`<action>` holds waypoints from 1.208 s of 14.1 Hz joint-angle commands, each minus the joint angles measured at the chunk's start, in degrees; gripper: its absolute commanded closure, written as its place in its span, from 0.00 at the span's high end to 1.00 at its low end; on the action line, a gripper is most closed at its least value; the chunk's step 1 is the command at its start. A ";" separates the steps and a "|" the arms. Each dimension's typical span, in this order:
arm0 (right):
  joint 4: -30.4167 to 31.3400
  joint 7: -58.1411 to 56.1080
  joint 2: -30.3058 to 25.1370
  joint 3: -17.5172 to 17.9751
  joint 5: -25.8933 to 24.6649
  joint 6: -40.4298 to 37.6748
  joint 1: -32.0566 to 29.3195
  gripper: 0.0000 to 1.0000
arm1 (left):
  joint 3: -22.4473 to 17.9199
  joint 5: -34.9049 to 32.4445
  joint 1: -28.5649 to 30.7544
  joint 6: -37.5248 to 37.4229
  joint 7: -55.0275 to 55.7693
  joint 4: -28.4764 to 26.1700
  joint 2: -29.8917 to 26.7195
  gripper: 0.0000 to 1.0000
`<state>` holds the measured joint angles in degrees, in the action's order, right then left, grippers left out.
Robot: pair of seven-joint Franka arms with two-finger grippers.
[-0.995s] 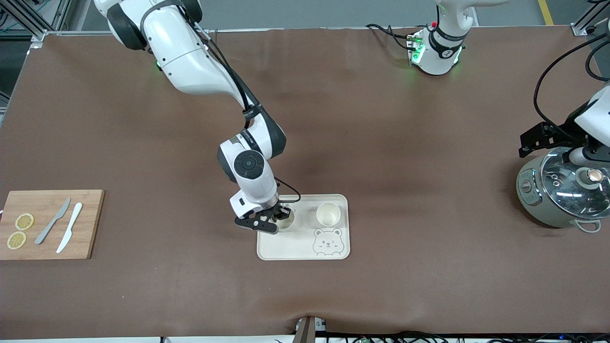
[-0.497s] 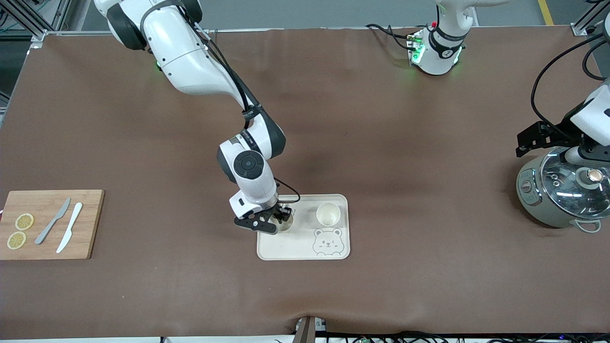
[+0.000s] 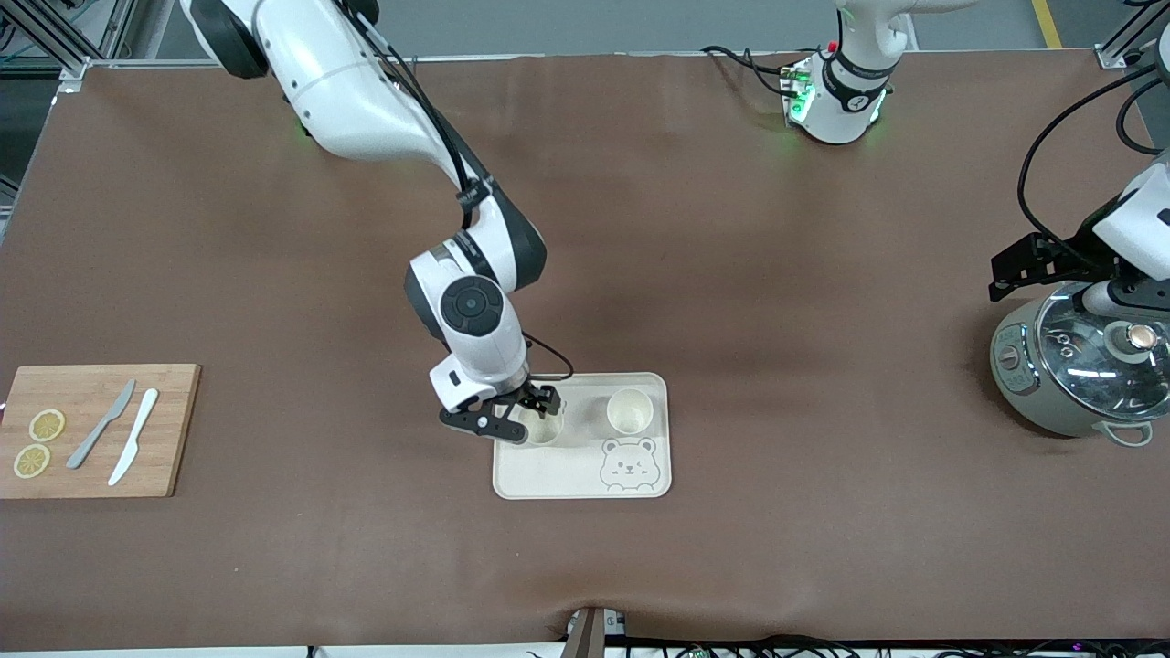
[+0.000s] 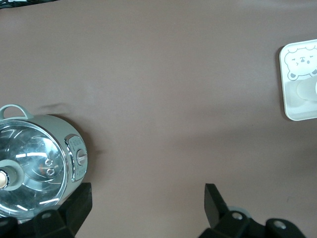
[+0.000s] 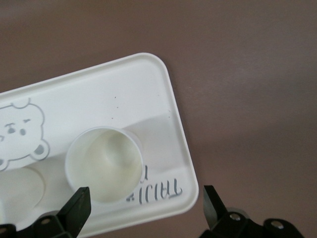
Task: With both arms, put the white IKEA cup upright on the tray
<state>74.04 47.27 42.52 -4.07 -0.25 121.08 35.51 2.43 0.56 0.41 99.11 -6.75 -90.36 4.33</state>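
- Two white cups are seen upright on the cream tray, mouths up: one cup near the tray's corner toward the right arm's end, the other cup near the tray's corner toward the left arm's end.
- In the right wrist view the first cup is shown standing just beside the grey "TAIJI" lettering, and part of the bear-face drawing is visible next to it.
- The tray is placed about midway along the table, closer to the table edge nearest the front camera than to the edge where the robot bases stand.
- The right gripper is held just above the first cup, over the tray's edge; its fingers are spread apart and nothing is held between them.
- The left gripper is kept over the table at the left arm's end, beside a grey-green pot with a glass lid; its fingers are also spread wide, with nothing between them. This arm waits.
- At the right arm's end of the table, a wooden cutting board is laid close to the edge.
- On the board two lemon slices, a grey knife and a white knife are placed side by side.
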 commanded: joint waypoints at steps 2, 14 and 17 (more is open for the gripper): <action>3.03 1.15 -13.57 0.64 -0.99 -13.29 -0.44 1.00 | 0.30 -0.91 0.12 -0.06 0.25 -0.69 -1.08 1.00; 29.76 -32.36 -52.27 0.11 -0.54 -25.45 -22.29 1.00 | 1.44 -2.67 -0.05 -2.52 -0.81 -0.78 -1.43 1.00; 29.58 -46.88 -51.49 -0.50 1.21 -24.50 -32.93 1.00 | 1.79 -2.76 0.12 -2.52 -0.81 -1.30 -1.52 1.00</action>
<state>102.37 7.44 -8.58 -5.41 -0.24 95.28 8.21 3.67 -0.92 0.27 97.20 -6.87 -90.46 4.23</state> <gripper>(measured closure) 0.000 0.000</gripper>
